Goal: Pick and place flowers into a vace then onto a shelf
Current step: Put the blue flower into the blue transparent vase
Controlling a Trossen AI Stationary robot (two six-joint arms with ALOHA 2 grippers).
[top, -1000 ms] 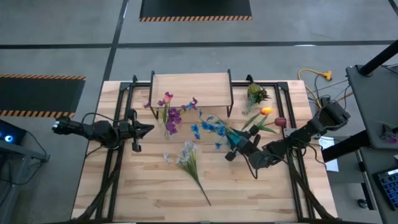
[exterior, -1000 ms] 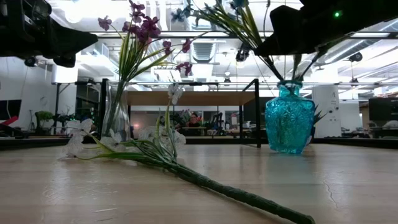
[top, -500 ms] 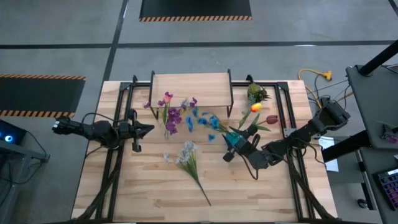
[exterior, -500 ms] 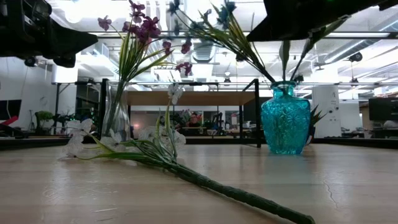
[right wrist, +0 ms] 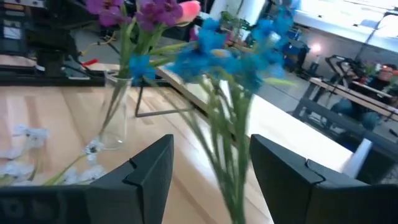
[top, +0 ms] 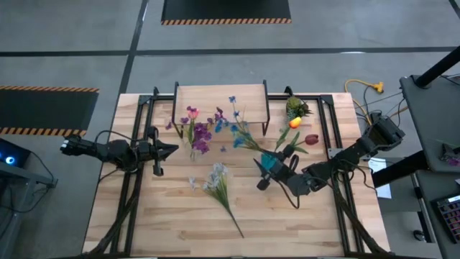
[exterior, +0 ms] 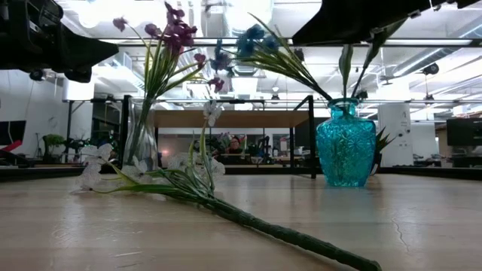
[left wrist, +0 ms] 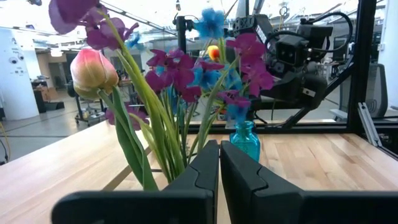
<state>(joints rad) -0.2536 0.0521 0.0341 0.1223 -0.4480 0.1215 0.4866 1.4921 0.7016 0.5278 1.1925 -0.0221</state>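
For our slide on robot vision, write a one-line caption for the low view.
White flower lying on the wooden table, between a clear vase and a teal vase holding flowers.

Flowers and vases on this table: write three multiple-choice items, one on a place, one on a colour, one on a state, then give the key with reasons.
1. Where do the white flowers lie?
A. On the shelf
B. Flat on the table
C. In the clear vase

2. What colour is the vase holding the blue flowers?
A. Teal
B. Red
C. Black

3. How do the right gripper jaws stand?
A. Shut on a stem
B. Shut on nothing
C. Open

Key:
1 B: the low view shows their stem lying along the table.
2 A: the low view shows teal patterned glass.
3 C: the right wrist view shows a wide gap, the blue flowers' stems passing between the jaws untouched.
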